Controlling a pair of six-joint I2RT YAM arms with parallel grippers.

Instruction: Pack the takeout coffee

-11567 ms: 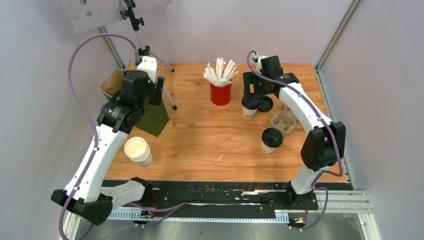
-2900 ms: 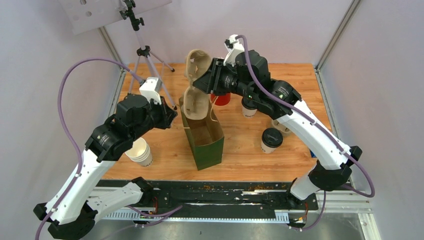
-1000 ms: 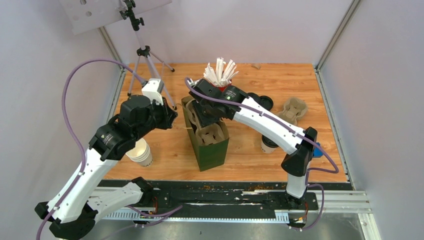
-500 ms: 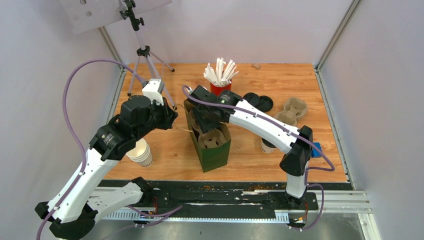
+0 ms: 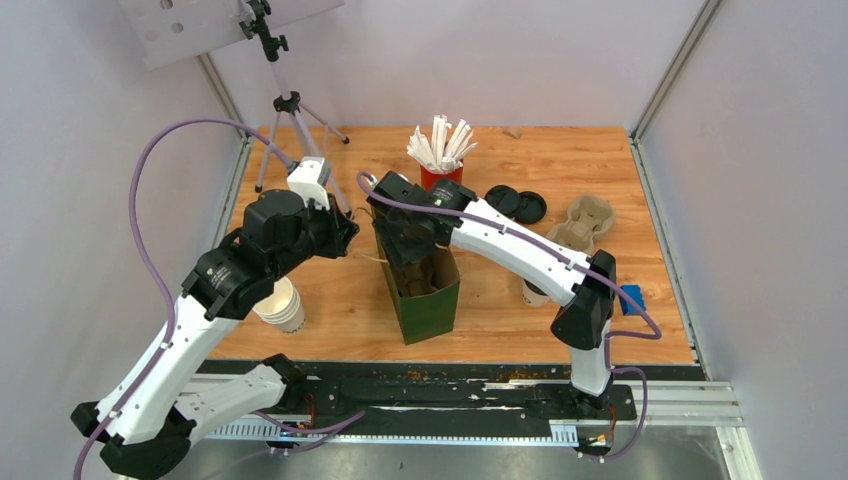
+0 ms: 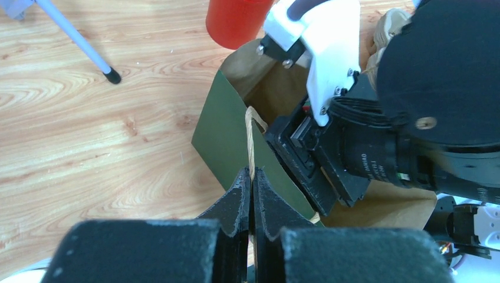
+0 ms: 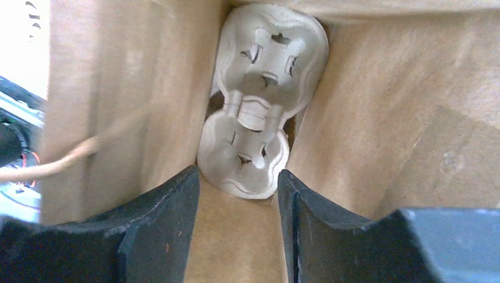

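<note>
Right arm half-hides the takeout coffee — white cup right of green bag.

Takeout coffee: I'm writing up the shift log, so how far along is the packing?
Done: the green bag stands open with the cup carrier lying inside. In hand: the left gripper pinches the bag's handle; the right gripper, open, is down in the bag. Left: the coffee cup, partly behind the right arm, sits outside the bag.
</note>
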